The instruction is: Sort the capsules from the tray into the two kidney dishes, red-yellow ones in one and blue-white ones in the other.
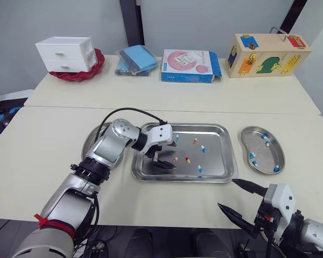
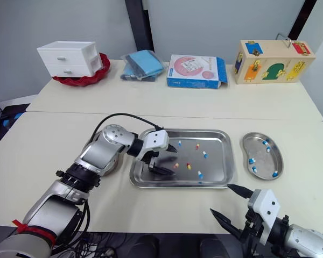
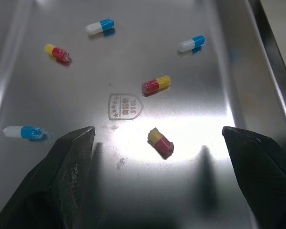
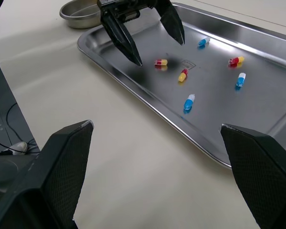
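A steel tray (image 1: 218,161) holds three red-yellow capsules (image 3: 156,84) and three blue-white capsules (image 3: 191,43). My left gripper (image 1: 169,156) hangs open low over the tray's left part. One red-yellow capsule (image 3: 160,142) lies between its fingertips (image 3: 71,152), untouched. Right of the tray, the right kidney dish (image 1: 272,141) holds several blue-white capsules (image 1: 265,137). The left kidney dish (image 1: 90,141) lies partly hidden behind my left arm; what is in it I cannot see. My right gripper (image 1: 227,193) stands open and empty over the table's front edge, short of the tray's near right corner.
Along the table's back stand a white drawer unit (image 1: 67,52) on a red bowl (image 1: 94,69), a blue pouch (image 1: 135,59), a blue-pink box (image 1: 189,65) and a wooden latch box (image 1: 266,54). Bare tabletop lies in front of the tray.
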